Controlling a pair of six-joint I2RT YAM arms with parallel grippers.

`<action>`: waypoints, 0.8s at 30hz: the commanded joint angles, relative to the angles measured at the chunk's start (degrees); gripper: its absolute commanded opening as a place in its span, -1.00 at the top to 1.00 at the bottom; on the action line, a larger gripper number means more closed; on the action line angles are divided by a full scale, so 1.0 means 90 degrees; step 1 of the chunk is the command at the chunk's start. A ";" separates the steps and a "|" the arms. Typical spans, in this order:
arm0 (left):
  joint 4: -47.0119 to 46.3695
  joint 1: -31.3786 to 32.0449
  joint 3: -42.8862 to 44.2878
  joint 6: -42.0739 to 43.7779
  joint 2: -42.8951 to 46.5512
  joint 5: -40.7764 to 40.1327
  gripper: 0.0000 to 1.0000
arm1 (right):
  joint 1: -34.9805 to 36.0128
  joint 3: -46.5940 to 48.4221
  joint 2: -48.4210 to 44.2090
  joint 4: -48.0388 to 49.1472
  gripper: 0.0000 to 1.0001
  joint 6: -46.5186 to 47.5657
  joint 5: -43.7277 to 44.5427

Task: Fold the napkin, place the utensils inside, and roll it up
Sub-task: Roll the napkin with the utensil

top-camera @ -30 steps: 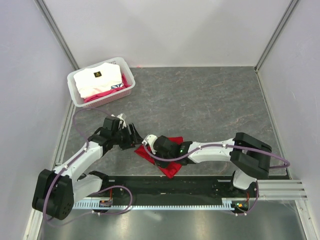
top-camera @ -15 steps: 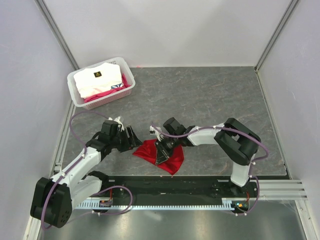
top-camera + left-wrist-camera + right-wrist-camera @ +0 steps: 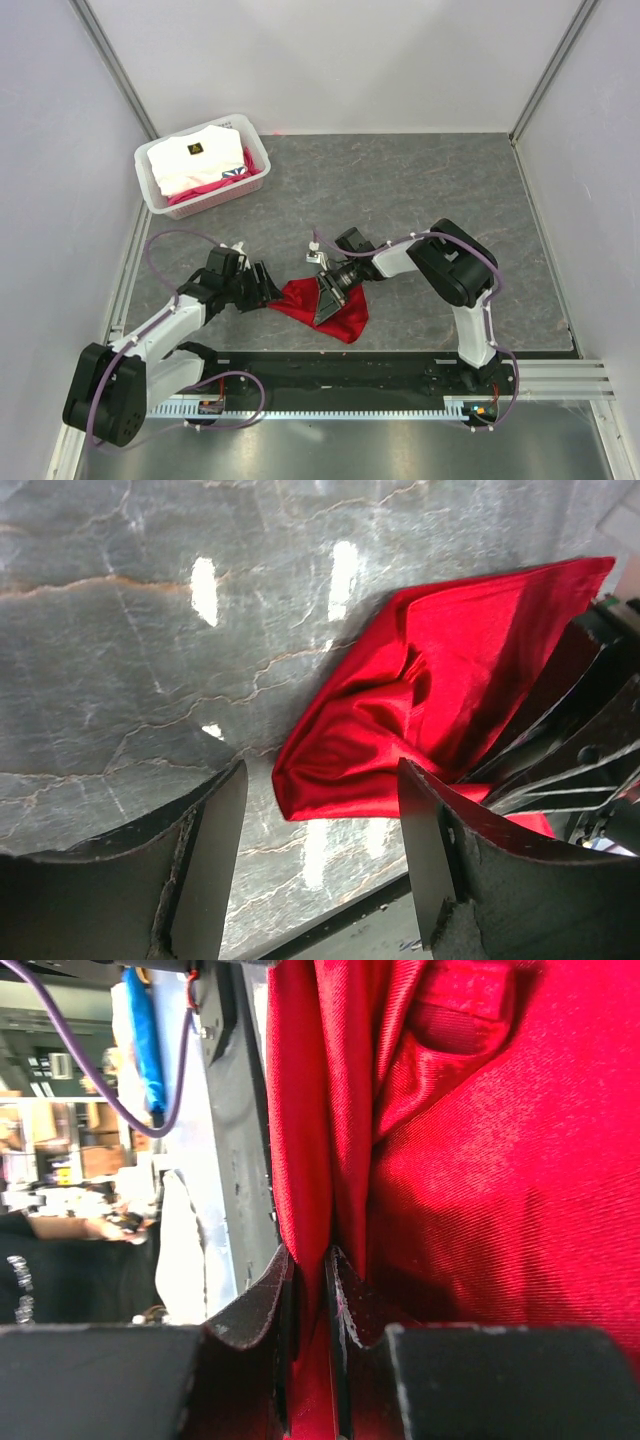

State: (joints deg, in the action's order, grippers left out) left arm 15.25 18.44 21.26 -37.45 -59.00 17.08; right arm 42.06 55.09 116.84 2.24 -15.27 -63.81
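The red napkin (image 3: 348, 318) lies bunched and creased on the grey table, near the front rail. My right gripper (image 3: 326, 298) comes at it from the back right and is shut on a raised fold of the napkin (image 3: 480, 1160); in the right wrist view the cloth is pinched between the two pads of the right gripper (image 3: 308, 1280). My left gripper (image 3: 267, 287) sits at the left edge of the cloth, open, the napkin's corner between its fingers. In the left wrist view the left gripper (image 3: 320, 855) frames the napkin's (image 3: 430, 690) near corner. The utensils are out of view.
A white basket (image 3: 152, 190) with white and pink folded fabric stands at the back left. The black base rail (image 3: 340, 365) runs close along the napkin's front edge. Walls enclose the table on the left, back and right.
The right arm has folded back from its low reach across the table, elbow raised. The left gripper has dropped slightly toward the front and narrowed a little.
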 commanded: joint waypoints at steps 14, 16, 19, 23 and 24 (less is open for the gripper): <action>-0.0766 -0.0007 -0.0321 -0.0175 -0.0445 0.0299 0.09 | -0.0318 -0.0018 0.0514 0.0073 0.87 0.0417 0.1426; -0.0815 -0.0008 -0.0262 -0.0175 -0.0670 0.0290 0.13 | -0.0318 -0.0018 0.0514 0.0073 0.87 0.0436 0.1426; -0.0883 -0.0008 -0.0155 -0.0194 -0.0875 0.0309 0.28 | -0.0309 -0.0018 0.0514 0.0073 0.87 0.0446 0.1475; -0.0825 -0.0008 -0.0018 -0.0194 -0.1071 0.0270 0.54 | -0.0309 -0.0027 0.0437 0.0054 0.85 0.0485 0.1563; -0.0815 -0.0017 0.0001 -0.0194 -0.1100 0.0260 0.67 | -0.0299 -0.0027 0.0417 0.0005 0.85 0.0534 0.1611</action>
State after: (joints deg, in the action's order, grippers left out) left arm 7.11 18.41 20.27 -39.42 -66.83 21.65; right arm 39.79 56.05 118.67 2.33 -16.97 -65.58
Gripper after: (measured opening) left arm 0.255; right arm 0.207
